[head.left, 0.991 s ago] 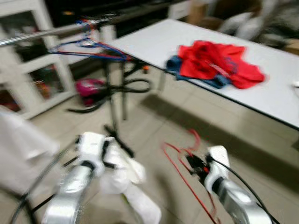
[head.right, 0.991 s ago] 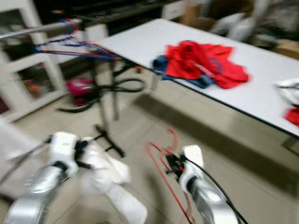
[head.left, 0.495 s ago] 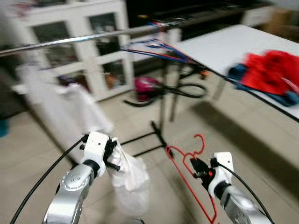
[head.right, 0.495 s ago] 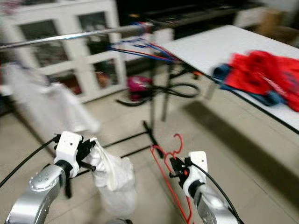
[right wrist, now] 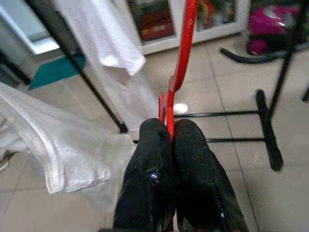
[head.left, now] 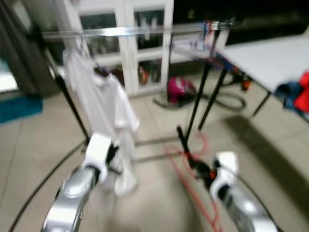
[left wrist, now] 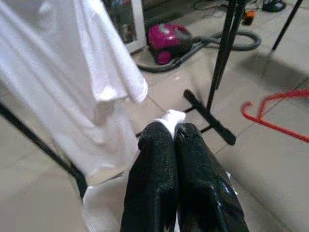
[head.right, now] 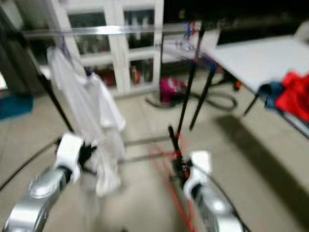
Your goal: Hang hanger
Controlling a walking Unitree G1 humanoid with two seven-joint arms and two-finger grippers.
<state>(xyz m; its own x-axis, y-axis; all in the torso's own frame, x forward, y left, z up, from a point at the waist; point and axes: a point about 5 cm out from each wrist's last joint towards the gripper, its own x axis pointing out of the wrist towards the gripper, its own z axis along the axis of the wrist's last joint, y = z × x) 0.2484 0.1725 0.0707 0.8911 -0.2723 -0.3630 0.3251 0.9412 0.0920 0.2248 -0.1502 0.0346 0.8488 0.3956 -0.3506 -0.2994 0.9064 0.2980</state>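
Far to our left a white garment (head.left: 99, 99) hangs from the metal rail (head.left: 120, 32) of a clothes rack, draped down toward the tiled floor (head.left: 29, 145). Low in front of it our left claw (left wrist: 175, 140) is pinched narrow on a fold of white cloth (left wrist: 170, 117), its two black fingers pressed together with the cloth poking out between the tips. The head views are blurred, so the cloth's outline against the hanging garment is hard to separate there.

Behind the rail stands a white cabinet (head.left: 140, 43) with glass doors; things sit on its shelves, but we cannot make out what they are. On the floor past the rack lies a pink vacuum cleaner (head.left: 179, 88) with a dark hose curling away from it.

The rack's black upright post (head.left: 200, 96) and its foot bars stand between our two arms and the cabinet. Blue and red hangers (head.left: 212, 29) seem to crowd the rail's right end, too smeared to count.

Our right claw (right wrist: 170, 128) is clamped tight on the red hanger (right wrist: 183, 43), the wire running up between its fingers, held low and well below the rail.

At the far right a white tabletop (head.left: 270, 58) carries red and blue clothing (head.left: 297, 94), cut off by the frame edge.
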